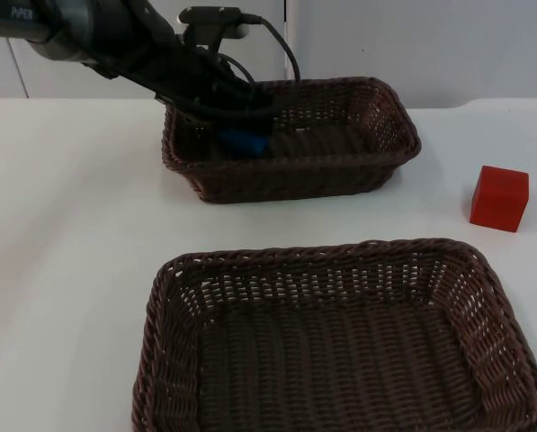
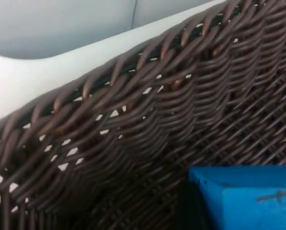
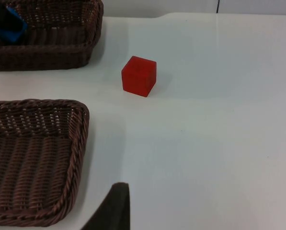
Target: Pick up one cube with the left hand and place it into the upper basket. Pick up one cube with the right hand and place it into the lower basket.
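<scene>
My left gripper point(image 1: 239, 131) reaches down into the left end of the upper wicker basket point(image 1: 340, 173), shut on the blue cube point(image 1: 246, 144). The left wrist view has that blue cube point(image 2: 243, 196) close up against the basket's woven wall point(image 2: 133, 120). A red cube point(image 1: 499, 198) sits on the white table to the right, between the two baskets' right ends. The lower basket point(image 1: 340, 252) stands empty near the front. My right gripper point(image 3: 115, 211) waits above the table to the right, with the red cube point(image 3: 139, 75) ahead of it.
The table ends at the grey partition wall point(image 1: 412, 36) just behind the upper basket. In the right wrist view the lower basket's corner point(image 3: 80, 120) lies beside bare white table point(image 3: 205, 143).
</scene>
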Motion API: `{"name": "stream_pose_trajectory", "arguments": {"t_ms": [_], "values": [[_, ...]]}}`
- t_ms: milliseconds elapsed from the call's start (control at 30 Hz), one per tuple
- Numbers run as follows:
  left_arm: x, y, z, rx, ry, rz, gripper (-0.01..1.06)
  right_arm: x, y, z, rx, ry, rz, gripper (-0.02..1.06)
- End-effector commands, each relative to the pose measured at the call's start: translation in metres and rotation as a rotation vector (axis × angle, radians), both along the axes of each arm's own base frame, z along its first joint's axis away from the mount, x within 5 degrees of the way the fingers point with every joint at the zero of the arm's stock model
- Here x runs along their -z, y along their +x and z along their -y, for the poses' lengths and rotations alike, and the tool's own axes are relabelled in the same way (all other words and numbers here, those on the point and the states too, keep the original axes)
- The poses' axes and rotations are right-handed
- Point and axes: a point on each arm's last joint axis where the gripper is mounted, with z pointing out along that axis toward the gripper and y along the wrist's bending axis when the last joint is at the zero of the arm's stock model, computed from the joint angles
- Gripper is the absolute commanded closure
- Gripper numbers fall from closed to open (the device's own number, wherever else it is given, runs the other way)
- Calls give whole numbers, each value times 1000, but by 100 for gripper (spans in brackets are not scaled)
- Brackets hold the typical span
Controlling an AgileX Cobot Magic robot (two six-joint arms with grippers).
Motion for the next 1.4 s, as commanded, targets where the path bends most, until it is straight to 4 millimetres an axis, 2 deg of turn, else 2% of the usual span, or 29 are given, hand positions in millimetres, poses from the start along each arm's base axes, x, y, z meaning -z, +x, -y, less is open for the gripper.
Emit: {"name": "stream_pose_trajectory", "arguments": {"t_ms": [0,100,167,267,300,367,400,433,567,600,667,733,800,1200,1367], "values": [[-5,0,3,-1,-16,6,41,0,-1,0,-7,-3,8,0],[-10,0,3,0,-20,13,28,0,-1,0,-7,-3,8,0],[-14,0,3,2,-22,18,27,0,-1,0,-7,-3,8,0],[-38,0,3,3,-34,57,26,0,-1,0,-7,-3,8,0],[-38,0,3,3,-34,57,26,0,-1,0,-7,-3,8,0],[-58,-1,3,5,-47,87,26,0,-1,0,-7,-3,8,0],[-75,-4,4,13,-56,104,26,0,-1,0,-7,-3,8,0],[-75,-4,4,13,-56,104,26,0,-1,0,-7,-3,8,0],[-125,-15,3,50,-79,153,26,0,-1,0,-7,-3,8,0],[-125,-15,3,50,-79,153,26,0,-1,0,-7,-3,8,0],[-148,-22,3,69,-87,174,26,0,-1,0,-7,-3,8,0],[-156,-25,3,78,-90,179,26,0,-1,0,-7,-3,8,0],[-173,-30,1,91,-90,198,26,0,-1,0,-7,-3,8,0],[-176,-40,2,130,-89,127,26,0,-1,0,-7,-3,8,0],[-184,-43,-2,141,-87,120,26,0,-1,0,-7,-3,8,0]]}}
